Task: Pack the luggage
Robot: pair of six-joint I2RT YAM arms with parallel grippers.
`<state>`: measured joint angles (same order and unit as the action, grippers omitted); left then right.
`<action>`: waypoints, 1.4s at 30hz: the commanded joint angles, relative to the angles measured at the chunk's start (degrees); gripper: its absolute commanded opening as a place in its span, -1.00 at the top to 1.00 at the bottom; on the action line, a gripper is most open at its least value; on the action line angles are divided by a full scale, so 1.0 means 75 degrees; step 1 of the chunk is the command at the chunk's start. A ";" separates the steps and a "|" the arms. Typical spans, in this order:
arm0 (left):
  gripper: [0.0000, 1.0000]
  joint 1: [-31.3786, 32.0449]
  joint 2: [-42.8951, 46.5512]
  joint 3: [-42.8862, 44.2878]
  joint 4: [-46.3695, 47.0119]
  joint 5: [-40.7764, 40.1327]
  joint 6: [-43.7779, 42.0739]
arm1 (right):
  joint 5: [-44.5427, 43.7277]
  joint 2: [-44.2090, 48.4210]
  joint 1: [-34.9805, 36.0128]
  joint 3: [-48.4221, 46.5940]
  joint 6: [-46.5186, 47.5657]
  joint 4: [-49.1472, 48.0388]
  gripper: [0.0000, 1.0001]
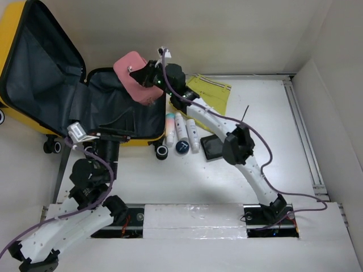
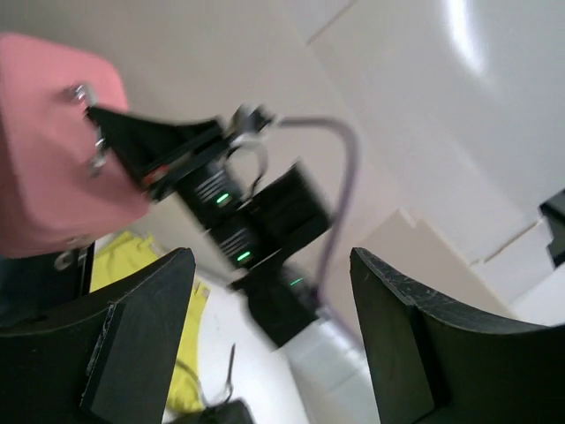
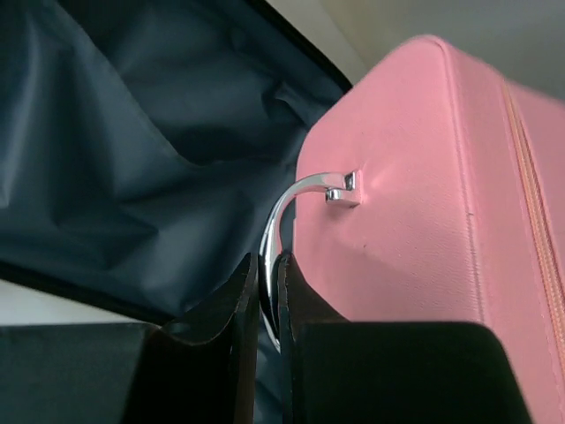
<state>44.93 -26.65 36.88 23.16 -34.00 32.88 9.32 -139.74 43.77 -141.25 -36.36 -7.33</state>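
1. The yellow suitcase point(image 1: 48, 71) lies open at the far left of the table point(image 1: 170, 181), its lid raised and grey lining showing.
2. A pink case point(image 1: 129, 68) hangs tilted over the far right corner of the suitcase.
3. The right gripper point(image 3: 267, 265) pinches the pink case's metal handle point(image 3: 287, 199).
4. The left gripper point(image 2: 269, 261), spread and empty, sits at the suitcase's near edge.
5. Tubes point(image 1: 181, 130) and a yellow sheet point(image 1: 212, 90) lie just to the right.

Nothing is legible; print on the yellow sheet point(image 1: 214, 90) and round dark lid point(image 1: 182, 147) is too small.
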 commanded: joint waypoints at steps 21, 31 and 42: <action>-0.50 0.0021 -0.3357 0.1993 -0.1866 -0.2932 -0.0190 | -0.0503 0.3875 -0.0772 0.4625 -0.0053 -0.2459 -0.58; -0.34 -0.3553 -0.6793 0.6283 -0.3717 0.2170 0.0351 | -0.1254 0.8150 -0.1771 1.0628 0.0673 -0.1508 -0.26; -0.29 -0.5228 -0.7753 0.5500 -0.3990 0.2587 0.0584 | -0.1759 1.0007 -0.0129 1.2622 0.1824 -0.0254 -0.31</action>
<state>6.66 -82.32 78.50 -4.84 -18.11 36.42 -3.18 -65.82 42.46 -48.36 -25.47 -9.61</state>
